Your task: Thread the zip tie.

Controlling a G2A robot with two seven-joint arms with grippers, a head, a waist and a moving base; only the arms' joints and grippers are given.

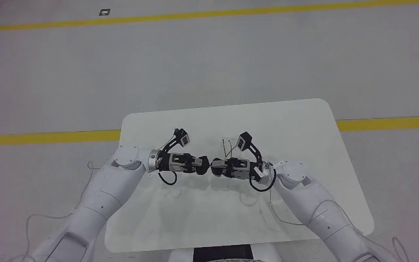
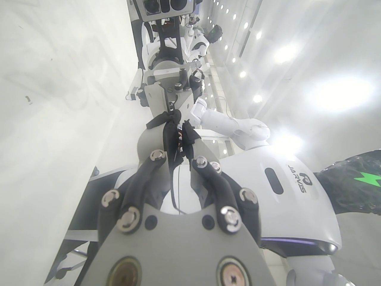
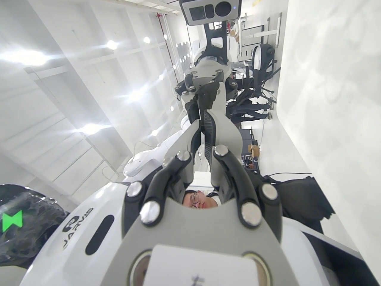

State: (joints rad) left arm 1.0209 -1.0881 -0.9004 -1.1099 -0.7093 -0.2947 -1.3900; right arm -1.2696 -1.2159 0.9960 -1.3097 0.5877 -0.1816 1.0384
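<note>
Two arms meet tip to tip above the worktop's (image 1: 294, 131) middle.
I see the left gripper (image 1: 203, 166) and right gripper (image 1: 215, 167) both pinched together. Two thin zip ties jut beside the right gripper.

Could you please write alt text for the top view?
The left end effector and right end effector meet tip to tip, almost touching, above a white table. Grey floor with yellow lines lies beyond.
</note>
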